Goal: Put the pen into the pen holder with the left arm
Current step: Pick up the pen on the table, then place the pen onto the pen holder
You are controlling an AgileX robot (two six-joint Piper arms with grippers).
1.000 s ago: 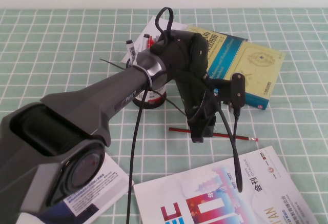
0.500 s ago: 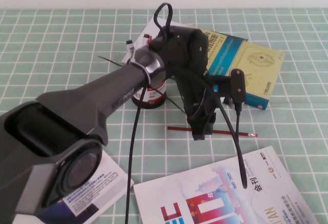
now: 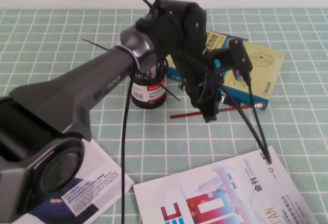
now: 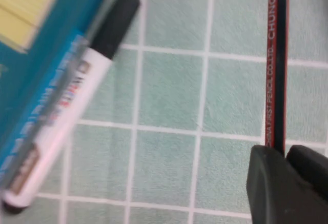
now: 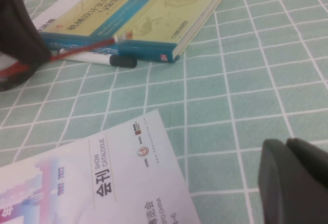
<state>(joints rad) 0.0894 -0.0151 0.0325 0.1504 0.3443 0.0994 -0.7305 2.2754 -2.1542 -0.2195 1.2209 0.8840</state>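
Danger: the black left gripper [image 3: 210, 115] pinches the thin dark red pen [image 3: 182, 115] mid-stick (right gripper [image 5: 297, 175] together, near magazine); it could tip, missing the black pen holder [image 3: 148, 93].

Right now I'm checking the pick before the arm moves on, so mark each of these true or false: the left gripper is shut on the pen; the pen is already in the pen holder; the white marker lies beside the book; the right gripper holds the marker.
1. The left gripper is shut on the pen. True.
2. The pen is already in the pen holder. False: it is held outside the holder.
3. The white marker lies beside the book. True.
4. The right gripper holds the marker. False: it is low over the cloth, apart from it, holding nothing.
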